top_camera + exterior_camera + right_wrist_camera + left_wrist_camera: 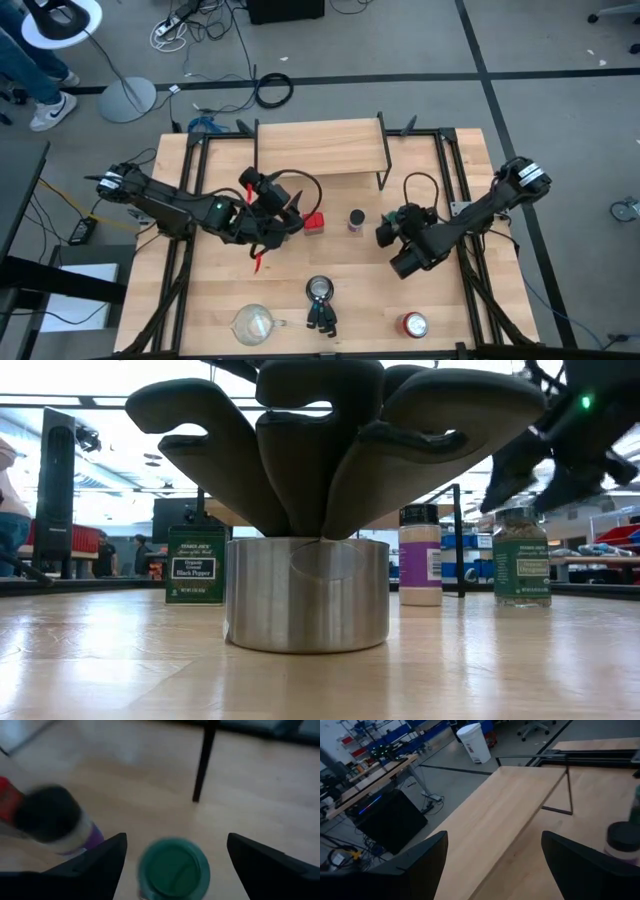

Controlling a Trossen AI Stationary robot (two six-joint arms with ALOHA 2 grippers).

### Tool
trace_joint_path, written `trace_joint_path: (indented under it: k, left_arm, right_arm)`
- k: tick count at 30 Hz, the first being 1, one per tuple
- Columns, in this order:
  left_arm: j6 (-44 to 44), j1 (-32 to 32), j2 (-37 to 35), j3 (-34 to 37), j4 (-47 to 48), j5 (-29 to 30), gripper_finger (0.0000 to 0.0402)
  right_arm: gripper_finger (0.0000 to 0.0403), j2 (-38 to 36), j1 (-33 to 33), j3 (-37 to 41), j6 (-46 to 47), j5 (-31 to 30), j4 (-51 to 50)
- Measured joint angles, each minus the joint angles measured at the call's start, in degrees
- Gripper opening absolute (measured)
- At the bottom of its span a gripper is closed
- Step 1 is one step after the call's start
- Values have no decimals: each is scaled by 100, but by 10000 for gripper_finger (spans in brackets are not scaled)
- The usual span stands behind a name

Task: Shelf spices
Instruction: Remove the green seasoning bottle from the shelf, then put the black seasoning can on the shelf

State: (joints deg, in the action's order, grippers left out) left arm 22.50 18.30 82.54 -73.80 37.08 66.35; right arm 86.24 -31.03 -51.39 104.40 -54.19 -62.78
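The shelf (320,148) stands at the table's far middle, its board bare. The red tin (315,222) stands on the table beside my left gripper (292,212), which is open in its wrist view (494,840), raised and facing the shelf board (495,820). The purple-labelled jar (356,220) stands right of the tin. My right gripper (388,225) hovers open (175,837) over the green-lidded jar (173,867), a finger on either side, apart from it. The low view shows the olive tin (195,565), purple jar (420,555) and green jar (521,555) upright on the table.
A steel cup holding dark utensils (320,292) stands near the table's front middle and fills the low view (306,595). A clear glass cup (253,322) sits front left, a round silver-topped red can (414,324) front right. A black shelf leg (204,765) stands just beyond the green jar.
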Motion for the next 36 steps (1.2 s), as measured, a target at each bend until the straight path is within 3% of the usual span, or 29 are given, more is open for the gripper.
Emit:
trace_joint_path:
  k: [9,16,20,25,30,33,36]
  left_arm:
    - [-247,-173,0,0,-36,-608,325]
    - [-602,-240,-1,0,-274,-659,325]
    - [-930,-298,0,0,-638,-858,325]
    - [-1360,-390,0,0,-995,-1083,325]
    - [-2005,-531,0,0,-1700,-1871,325]
    - [-2443,-590,0,35,-2470,-2669,325]
    - [-2849,-650,-4,370,-3878,-3589,325]
  right_arm:
    - [313,-278,-49,-1328,-1013,-912,-1365]
    - [279,-499,-36,-2368,-1874,-1430,-2215]
    - [229,-587,-35,-2722,-2718,-1689,-2220]
    - [125,-586,38,-2995,-3630,-2025,-2228]
    - [13,-586,119,-3100,-4155,-2096,-2206]
    - [10,-584,83,-3100,-4382,-2078,-2113]
    - [3,-584,-35,-3100,-4679,-2046,-1942]
